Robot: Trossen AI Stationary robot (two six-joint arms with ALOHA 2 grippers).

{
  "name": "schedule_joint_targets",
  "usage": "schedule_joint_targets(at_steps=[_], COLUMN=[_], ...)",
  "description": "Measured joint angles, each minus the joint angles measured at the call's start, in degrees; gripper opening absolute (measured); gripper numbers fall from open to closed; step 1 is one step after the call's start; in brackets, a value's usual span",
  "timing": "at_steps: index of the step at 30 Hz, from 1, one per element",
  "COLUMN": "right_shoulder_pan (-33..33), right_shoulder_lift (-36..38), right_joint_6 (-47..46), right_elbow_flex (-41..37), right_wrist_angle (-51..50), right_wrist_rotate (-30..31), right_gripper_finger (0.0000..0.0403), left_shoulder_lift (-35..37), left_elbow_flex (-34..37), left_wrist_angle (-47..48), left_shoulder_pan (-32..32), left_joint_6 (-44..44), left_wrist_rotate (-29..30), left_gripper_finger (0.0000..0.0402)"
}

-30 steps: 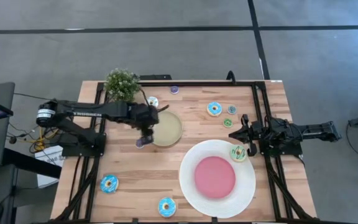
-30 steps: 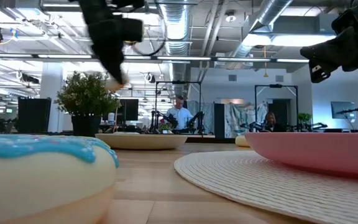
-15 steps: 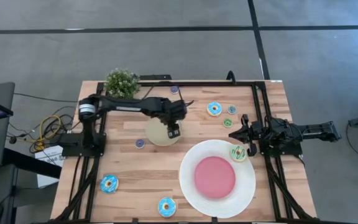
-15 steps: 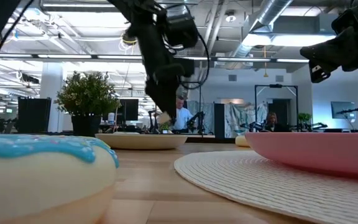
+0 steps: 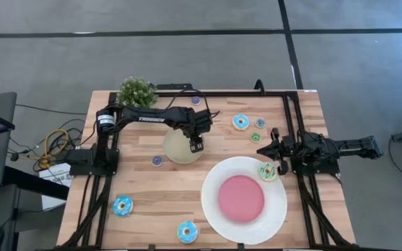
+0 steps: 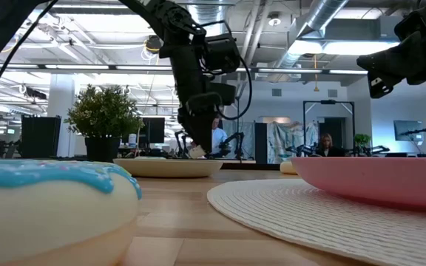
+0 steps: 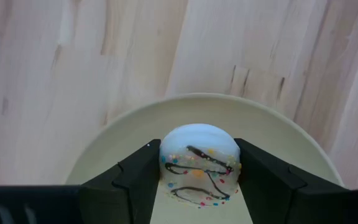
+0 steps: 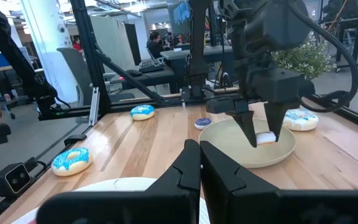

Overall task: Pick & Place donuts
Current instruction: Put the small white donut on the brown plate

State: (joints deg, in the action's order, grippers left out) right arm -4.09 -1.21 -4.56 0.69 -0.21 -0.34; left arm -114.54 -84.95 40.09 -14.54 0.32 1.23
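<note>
White-iced donut (image 7: 200, 163) sits clamped in the left pincer (image 5: 195, 146) just over the small tan plate (image 5: 176, 150); placing step in hand, release judged next; right pincer (image 5: 272, 146), fingers together, waits at the counter's (image 5: 152, 202) right edge.

White-iced donut (image 7: 200, 163) with coloured sprinkles; tan plate (image 7: 278, 140); black fingers (image 7: 135, 180).

The high view looks straight down from far up and takes in the whole wooden table (image 5: 187, 188). The low view sits right on the table top, very near a blue donut (image 6: 50, 203), and looks level across to the room behind. The left wrist view looks down, very close, onto the tan plate (image 7: 104, 152). The right wrist view looks across the table at that same plate (image 8: 229, 152), which shows in all four views.
</note>
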Motion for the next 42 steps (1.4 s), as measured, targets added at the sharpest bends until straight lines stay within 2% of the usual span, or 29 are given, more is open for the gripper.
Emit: schedule_joint_targets(at_steps=[8, 13, 23, 36, 42], right_shoulder_pan=[0.0, 0.0, 0.0, 0.0, 0.0], right_shoulder_lift=[0.0, 0.0, 0.0, 0.0, 0.0], right_joint_6=[0.0, 0.0, 0.0, 0.0, 0.0], right_elbow_flex=[0.0, 0.0, 0.0, 0.0, 0.0], right_wrist_angle=[0.0, 0.0, 0.0, 0.0, 0.0], right_wrist_rotate=[0.0, 0.0, 0.1, 0.1, 0.1], right_gripper_finger=[0.0, 0.0, 0.0, 0.0, 0.0], left_shoulder_lift=[-0.1, -2.6, -3.4, -3.5, -3.0], left_elbow_flex=[0.0, 0.0, 0.0, 0.0, -1.7], left_wrist_angle=[0.0, -0.8, -1.5, -0.2, 3.9], left_shoulder_pan=[-0.5, -0.8, -1.4, -1.4, -1.5], left_joint_6=[-0.2, 0.5, -2.8, -1.7, 3.0], left_wrist_rotate=[-0.9, -0.8, 0.7, 0.7, 0.7], left_gripper_finger=[0.019, 0.019, 0.0193, 0.0259, 0.0267])
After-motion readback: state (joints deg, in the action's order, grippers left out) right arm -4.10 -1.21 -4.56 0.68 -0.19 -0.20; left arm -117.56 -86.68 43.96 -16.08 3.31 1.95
